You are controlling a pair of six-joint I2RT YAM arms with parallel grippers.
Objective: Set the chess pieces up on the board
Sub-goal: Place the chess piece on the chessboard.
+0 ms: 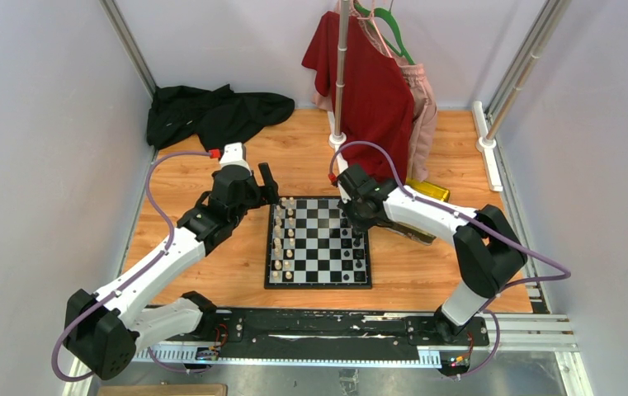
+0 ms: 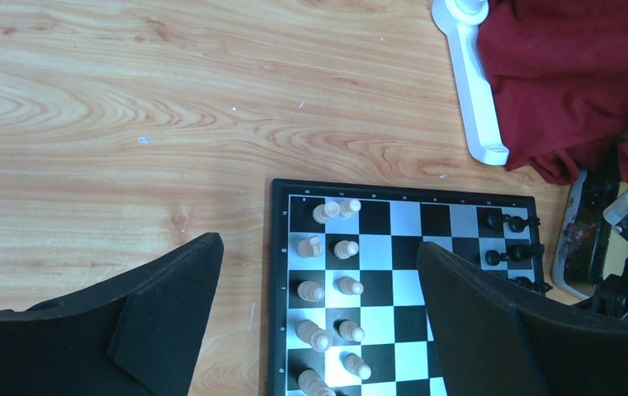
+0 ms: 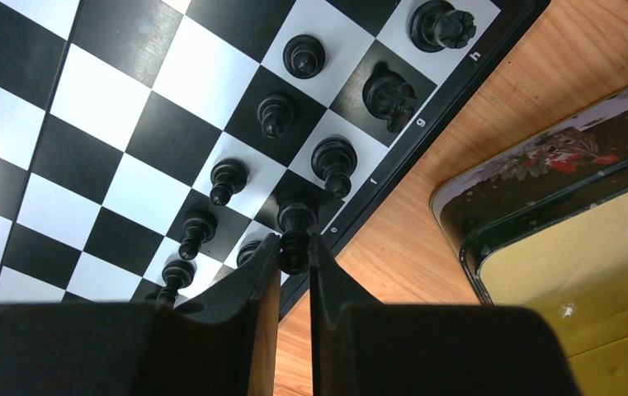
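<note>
The board (image 1: 318, 247) lies on the wooden table between my arms. Cream-white chess pieces (image 1: 284, 239) stand in two files along its left side, black chess pieces (image 1: 353, 246) along its right. My right gripper (image 1: 358, 235) is over the board's right edge. In the right wrist view it (image 3: 294, 247) is shut on the head of a black piece (image 3: 295, 223) that stands at the outer file, among other black pieces (image 3: 273, 111). My left gripper (image 1: 267, 186) hovers open at the board's far left corner, its jaws wide over the white pieces (image 2: 335, 289) and holding nothing.
A yellow-gold tray (image 1: 426, 191) (image 3: 574, 247) sits just off the board's right edge. Behind it a white stand carries a red garment (image 1: 368, 74); the stand's base (image 2: 475, 82) is near the board's far corner. A black cloth (image 1: 211, 111) lies far left.
</note>
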